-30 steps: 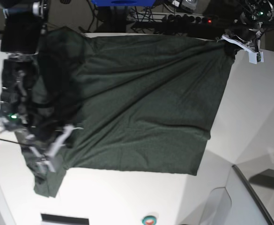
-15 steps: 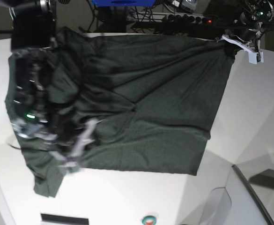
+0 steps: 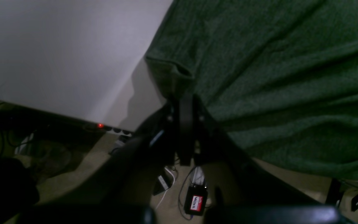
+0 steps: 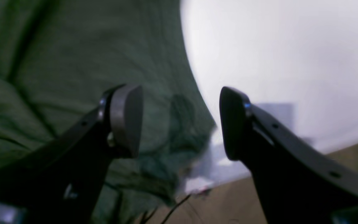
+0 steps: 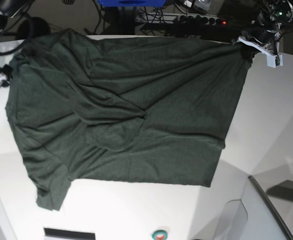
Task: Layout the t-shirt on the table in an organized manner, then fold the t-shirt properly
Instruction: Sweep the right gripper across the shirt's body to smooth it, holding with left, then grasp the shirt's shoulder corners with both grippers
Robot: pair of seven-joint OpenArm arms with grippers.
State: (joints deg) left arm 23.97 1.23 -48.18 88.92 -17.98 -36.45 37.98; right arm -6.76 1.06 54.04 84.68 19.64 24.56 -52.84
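Left wrist view: left gripper (image 3: 185, 102) clamped on t-shirt (image 3: 275, 77) corner at table (image 3: 57, 53) edge. Right wrist view: right gripper (image 4: 180, 121) jaws wide, nothing btwn, above shirt edge. Base view: shirt spread wrinkled across table, pinched corner at 1 o'clock, loose sleeve at 7.

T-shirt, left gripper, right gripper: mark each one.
T-shirt (image 5: 151, 105), base view, middle of the spread body.
Left gripper (image 3: 183, 99), left wrist view, tips shut on the shirt's corner.
Right gripper (image 4: 180, 121), right wrist view, gap between its open tips.
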